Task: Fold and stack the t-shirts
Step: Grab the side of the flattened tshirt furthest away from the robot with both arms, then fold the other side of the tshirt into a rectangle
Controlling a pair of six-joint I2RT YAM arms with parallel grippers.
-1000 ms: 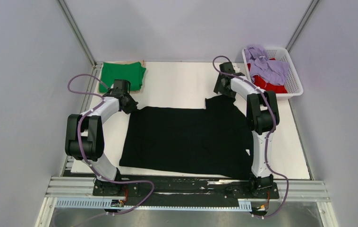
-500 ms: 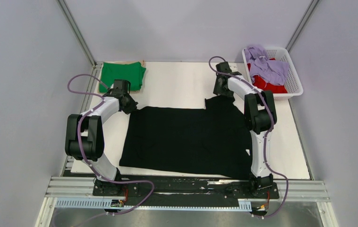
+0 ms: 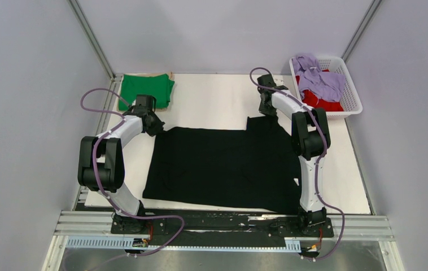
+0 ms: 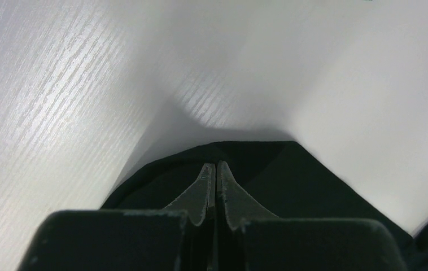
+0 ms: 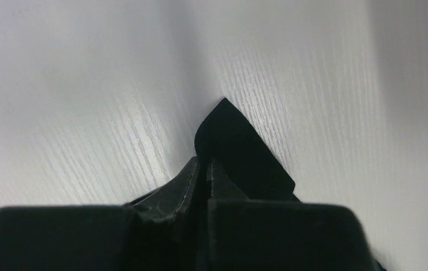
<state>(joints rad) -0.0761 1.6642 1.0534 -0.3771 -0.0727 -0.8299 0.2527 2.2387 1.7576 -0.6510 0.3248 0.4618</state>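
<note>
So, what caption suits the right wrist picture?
Right gripper closed on a corner of the black t-shirt, white table behind.

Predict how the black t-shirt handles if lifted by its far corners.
Probably floppy: the black t-shirt lies flat and thin on the table, so its middle should sag. The left end effector and right end effector pinch only corner tips, so it could slip.

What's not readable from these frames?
1. Wrist views: how much black t-shirt the left end effector and right end effector pinch; their fingers cover it.
2. Top view: red t-shirt, mostly under the lavender t-shirt in the basket.
3. Top view: green t-shirt layer count, too small.
</note>
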